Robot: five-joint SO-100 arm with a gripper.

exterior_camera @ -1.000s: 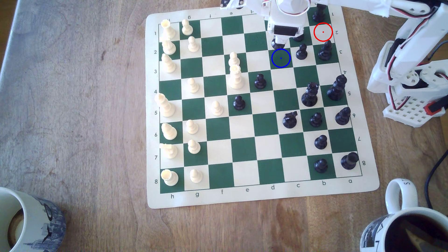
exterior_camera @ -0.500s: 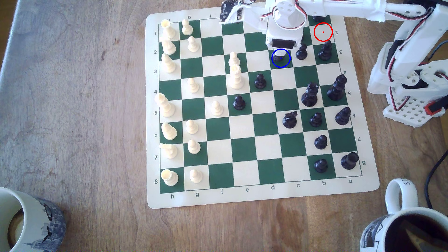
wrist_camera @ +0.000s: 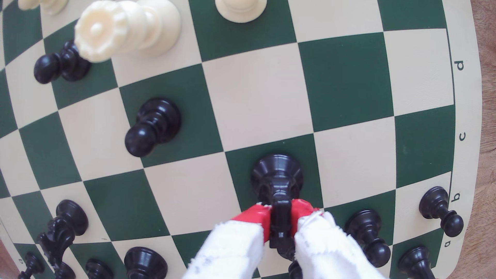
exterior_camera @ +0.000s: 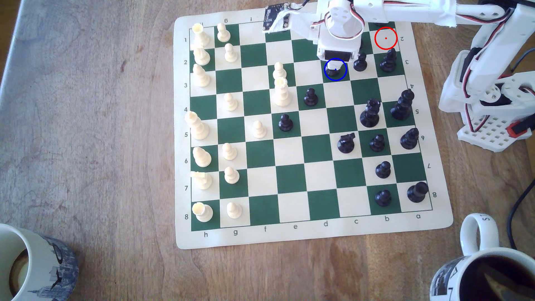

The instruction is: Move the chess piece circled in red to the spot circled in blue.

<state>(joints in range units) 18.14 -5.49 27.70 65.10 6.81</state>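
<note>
The black knight [exterior_camera: 332, 71] stands inside the blue ring on the dark green square [exterior_camera: 343, 76], under my white wrist in the exterior view. My gripper [exterior_camera: 334, 65] is shut on it from above. In the wrist view my red-tipped fingers [wrist_camera: 255, 217] clamp the knight's head, my gripper [wrist_camera: 280, 218] centred over it. Its round base [wrist_camera: 277, 171] lies over a dark green square [wrist_camera: 239, 166]; I cannot tell whether it touches the board. The cream square with the red ring [exterior_camera: 386, 38] holds no piece.
A black pawn [exterior_camera: 360, 61] stands one square to the exterior view's right of the knight, and a black bishop [exterior_camera: 388, 60] beyond it. Another black pawn [exterior_camera: 310, 97] sits nearer. Mugs stand at the lower right [exterior_camera: 486, 269] and lower left [exterior_camera: 29, 266].
My gripper lowered the knight into the blue ring. Over the last half second it has barely shifted.
</note>
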